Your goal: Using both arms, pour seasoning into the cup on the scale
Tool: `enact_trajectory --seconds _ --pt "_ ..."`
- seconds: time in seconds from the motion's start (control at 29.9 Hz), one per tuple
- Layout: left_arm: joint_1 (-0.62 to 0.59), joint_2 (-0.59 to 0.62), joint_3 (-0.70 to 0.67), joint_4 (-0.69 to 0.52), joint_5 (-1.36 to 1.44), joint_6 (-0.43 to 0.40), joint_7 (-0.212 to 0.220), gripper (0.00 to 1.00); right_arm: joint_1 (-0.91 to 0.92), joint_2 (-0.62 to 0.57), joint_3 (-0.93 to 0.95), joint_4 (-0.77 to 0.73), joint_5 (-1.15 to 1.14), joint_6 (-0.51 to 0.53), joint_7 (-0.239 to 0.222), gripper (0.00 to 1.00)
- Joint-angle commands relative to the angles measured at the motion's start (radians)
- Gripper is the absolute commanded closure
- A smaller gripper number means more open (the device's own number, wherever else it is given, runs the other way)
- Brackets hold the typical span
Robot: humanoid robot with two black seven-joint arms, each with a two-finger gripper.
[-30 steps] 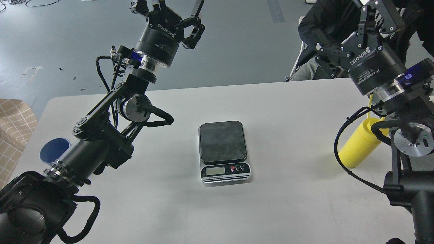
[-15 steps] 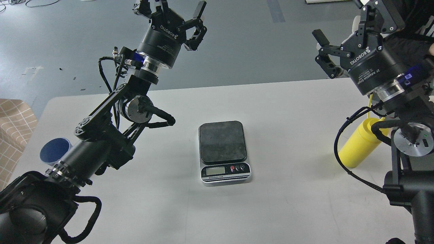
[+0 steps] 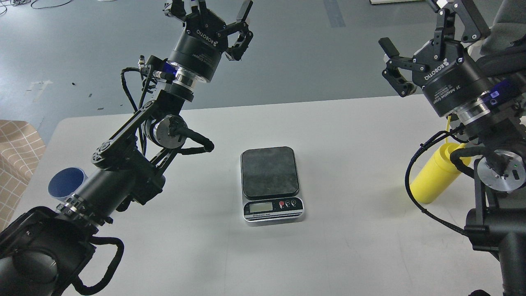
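Scale (image 3: 271, 185): middle of surface (image 3: 337, 250), plate bare.
Cup (image 3: 65, 183): far left of scale, partly behind left arm.
Bottle (image 3: 434, 174): far right of scale.
Left end effector (image 3: 211, 12): wide, empty, raised beyond scale.
Right end effector (image 3: 419, 31): wide, empty, raised.

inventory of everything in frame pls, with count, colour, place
scale: 1, dark plate with silver front panel, centre of the table, plate bare
cup: 1, blue, near the table's left edge, partly hidden behind the left arm
seasoning bottle: 1, yellow, on the table at right, top hidden behind the right arm
table: 1, white, fills the lower frame
checked cloth item: 1, tan, off the table at far left
left gripper: 1, black, raised over the floor beyond the table, open, empty
right gripper: 1, black, raised at upper right, open, empty
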Motion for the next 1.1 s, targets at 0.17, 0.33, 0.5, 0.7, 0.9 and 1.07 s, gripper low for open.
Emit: enact_trajectory --seconds 0.17,0.33,0.5,0.7,0.9,1.07 --pt "0.003 0.0 0.0 0.002 0.0 -0.001 0.0 0.02 -0.005 0.0 0.001 0.001 0.0 -0.001 0.0 0.0" --pt "0.002 -0.006 0.0 0.002 0.0 0.0 0.0 0.02 -0.007 0.0 0.001 0.0 0.0 -0.001 0.0 0.0" --pt "0.006 -0.008 0.0 0.007 0.0 0.003 0.0 0.02 -0.008 0.0 0.002 0.0 0.0 0.001 0.0 0.0" --pt "0.007 -0.009 0.0 0.008 0.002 0.003 0.0 0.02 -0.008 0.0 0.002 0.0 0.0 -0.001 0.001 0.0" --pt "0.009 -0.009 0.0 0.01 0.002 0.003 0.0 0.02 -0.01 0.0 0.002 0.0 0.002 -0.001 0.005 0.0" --pt "0.009 -0.009 0.002 0.01 0.002 0.003 0.0 0.02 -0.01 0.0 0.002 0.0 0.002 0.001 0.006 0.0"
